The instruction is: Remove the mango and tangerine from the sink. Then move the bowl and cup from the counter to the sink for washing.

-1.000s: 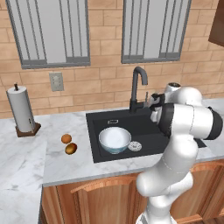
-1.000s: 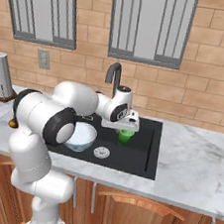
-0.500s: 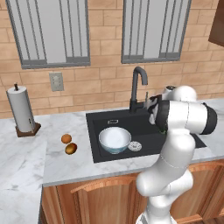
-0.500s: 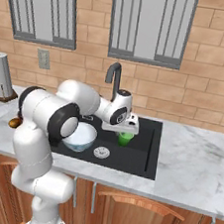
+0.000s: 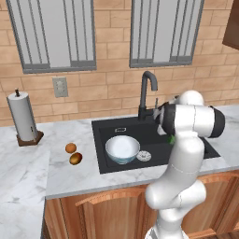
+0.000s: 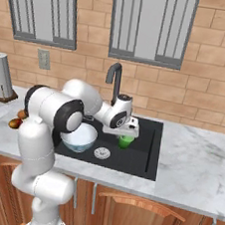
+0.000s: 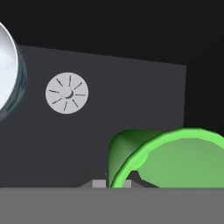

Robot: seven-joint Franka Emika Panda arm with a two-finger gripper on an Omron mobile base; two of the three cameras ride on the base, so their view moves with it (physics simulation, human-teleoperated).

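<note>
With the gripper (image 6: 125, 134) clamped on the green cup (image 6: 124, 142), lower it upright onto the sink (image 6: 143, 161) floor before releasing

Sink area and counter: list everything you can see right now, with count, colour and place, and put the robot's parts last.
Sink: one, black rectangular basin, set in the counter.
Counter: one, white marble with grey veins, over wooden cabinets.
Gooseneck tap: one, black, behind the basin.
Drain disc: one, round silver, on the sink floor.
Bowl: one, pale bluish-white glossy, in the sink beside the drain.
Cup: one, bright green, in the sink under the gripper.
Tangerine: one, round orange, on the counter left of the sink.
Mango: one, oval yellow-brown, just in front of the tangerine.
Paper towel roll: one, white on a wooden stand, far left counter.
Gripper: one, shut on the cup's rim.
</note>
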